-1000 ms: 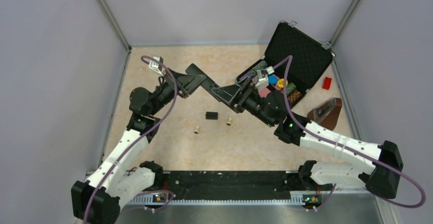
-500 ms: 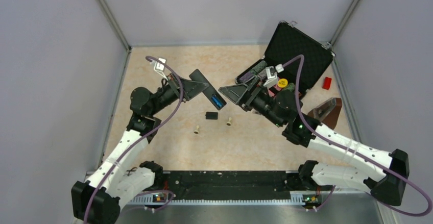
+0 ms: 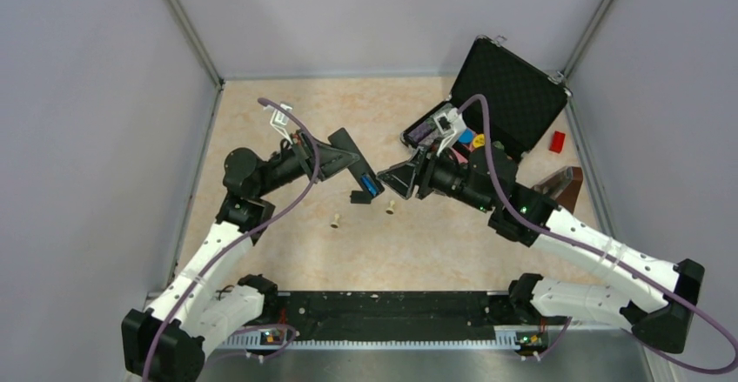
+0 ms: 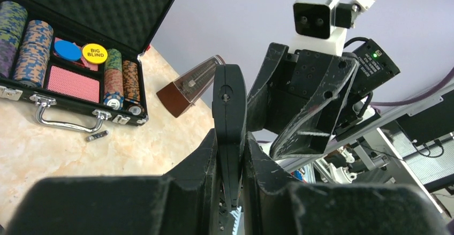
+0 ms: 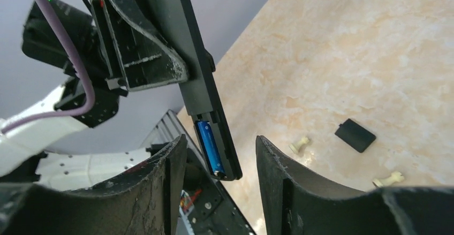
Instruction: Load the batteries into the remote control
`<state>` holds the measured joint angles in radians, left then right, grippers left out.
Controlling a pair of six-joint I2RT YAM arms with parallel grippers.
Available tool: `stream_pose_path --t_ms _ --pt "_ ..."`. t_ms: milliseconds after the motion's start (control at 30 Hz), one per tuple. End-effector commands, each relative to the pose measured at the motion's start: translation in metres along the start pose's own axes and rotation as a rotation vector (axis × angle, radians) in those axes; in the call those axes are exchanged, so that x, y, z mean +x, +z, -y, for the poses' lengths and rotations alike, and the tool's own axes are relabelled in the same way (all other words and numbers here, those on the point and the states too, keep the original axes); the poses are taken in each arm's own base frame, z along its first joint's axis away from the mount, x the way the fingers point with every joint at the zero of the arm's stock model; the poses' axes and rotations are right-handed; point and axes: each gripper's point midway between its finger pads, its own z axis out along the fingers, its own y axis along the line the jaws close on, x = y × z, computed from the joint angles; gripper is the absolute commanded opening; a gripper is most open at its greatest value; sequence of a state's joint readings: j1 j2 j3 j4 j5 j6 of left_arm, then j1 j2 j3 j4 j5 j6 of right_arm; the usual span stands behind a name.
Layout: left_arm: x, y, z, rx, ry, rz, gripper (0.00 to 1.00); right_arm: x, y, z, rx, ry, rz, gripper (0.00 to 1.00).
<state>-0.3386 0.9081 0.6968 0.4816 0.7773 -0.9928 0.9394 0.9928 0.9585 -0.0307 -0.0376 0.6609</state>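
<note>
My left gripper is shut on the remote control, a slim black bar held tilted above the table. Its open battery bay at the lower end shows a blue battery. In the left wrist view the remote stands edge-on between my fingers. My right gripper is open and empty, just right of the remote's lower end. In the right wrist view the remote and its blue battery hang between my spread fingers. The black back cover lies on the table below the remote.
Two beige pegs lie on the table near the cover. An open black chip case stands at the back right, with a brown metronome and a red block beside it. Grey walls enclose the table.
My right gripper has partly closed and shifted a little. My left gripper has swung the remote nearer and lower, and the blue battery now shows.
</note>
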Motion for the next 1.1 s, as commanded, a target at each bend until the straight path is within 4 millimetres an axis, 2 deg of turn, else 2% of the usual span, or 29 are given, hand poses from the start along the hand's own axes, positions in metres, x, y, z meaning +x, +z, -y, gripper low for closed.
stream_pose_path --t_ms 0,233,400,733,933,1067 --pt "-0.018 0.003 0.016 0.02 0.028 0.034 0.0 -0.011 -0.004 -0.011 -0.05 -0.166 -0.015 0.49" --pt "-0.028 0.008 0.011 -0.037 -0.04 0.045 0.0 -0.005 0.004 -0.006 -0.031 -0.258 -0.067 0.45" --pt "-0.032 0.011 0.009 -0.059 -0.081 0.057 0.0 -0.002 0.012 -0.004 0.0 -0.272 -0.09 0.39" --pt "-0.044 0.015 0.02 -0.054 -0.112 0.063 0.0 -0.003 0.017 0.004 0.097 -0.308 -0.081 0.3" --pt "-0.041 0.014 0.015 -0.076 -0.106 0.05 0.0 -0.005 0.019 0.003 0.114 -0.322 -0.068 0.3" --pt "-0.038 0.013 0.01 -0.099 -0.101 0.044 0.0 -0.01 0.018 0.0 0.109 -0.322 -0.046 0.42"
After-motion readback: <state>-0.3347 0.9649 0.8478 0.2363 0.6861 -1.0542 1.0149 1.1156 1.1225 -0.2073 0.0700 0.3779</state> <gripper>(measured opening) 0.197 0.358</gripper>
